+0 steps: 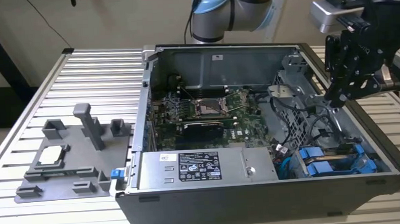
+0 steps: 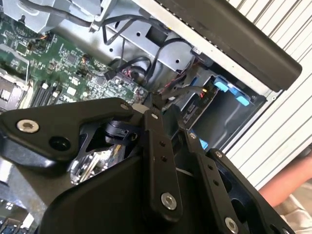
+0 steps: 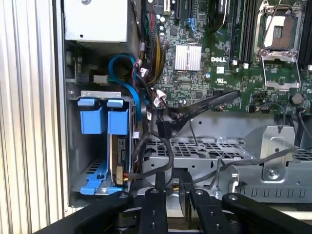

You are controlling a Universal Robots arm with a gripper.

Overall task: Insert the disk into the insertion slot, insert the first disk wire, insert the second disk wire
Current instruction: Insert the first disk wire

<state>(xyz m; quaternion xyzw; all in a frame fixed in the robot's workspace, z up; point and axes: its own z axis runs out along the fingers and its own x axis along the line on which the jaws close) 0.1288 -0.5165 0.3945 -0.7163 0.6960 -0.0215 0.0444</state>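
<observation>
Where the desk (image 1: 83, 71) comes nearest me, the open case (image 1: 258, 205) lies on its side. A grey fixture (image 1: 74, 158) sits beside it, to the exterior view's left.

Just inside the near wall is a grey box (image 1: 202, 167) with a sticker. To the exterior view's right of the box, in the corner, is the slot (image 3: 73, 146).

The disk (image 3: 118, 146) is seated in the slot on edge, its blue tab at the end toward the box. A second blue frame (image 3: 91, 122) stands just beside it in the same cage. A blue cable (image 3: 129, 83) loops from beside the box down to the cage.

Black wires (image 3: 168, 146) bunch between the disk's far end and the claw (image 3: 171, 178). The claw hangs over a perforated bracket (image 3: 195, 148), near the disk but apart from it. Open, closed or gripping a wire: cannot tell, since wires cross right at its tip.

Farther in is the green board (image 1: 207, 111). Beyond the case stands the arm's base (image 1: 229, 12).
</observation>
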